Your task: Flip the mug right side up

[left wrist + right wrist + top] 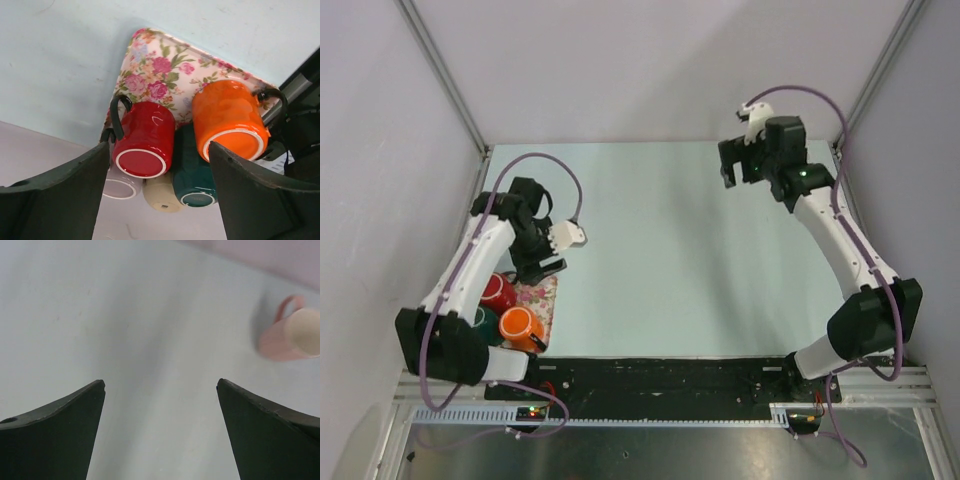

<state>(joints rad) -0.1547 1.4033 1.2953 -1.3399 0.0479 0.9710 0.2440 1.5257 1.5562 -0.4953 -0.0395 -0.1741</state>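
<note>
Several mugs stand base up, crowded on and beside a floral tray [160, 65]: a red mug [145, 140], an orange mug [227, 117], a dark green mug [192, 177], a cream mug [160, 192] and a pale lilac mug [120, 185]. My left gripper [159, 145] is open and empty, hovering above the red and green mugs; in the top view it [542, 262] is at the tray's far edge. My right gripper [732, 168] is open and empty at the far right, over bare table [160, 382]. A pink mug [282, 342] shows blurred beyond it; I cannot tell how it is turned.
The tray [538, 298] sits at the near left, close to the left wall and the black base rail [660, 378]. The red [498, 292] and orange [520, 325] mugs show beside my left arm. Enclosure walls and metal posts bound the light table [650, 250].
</note>
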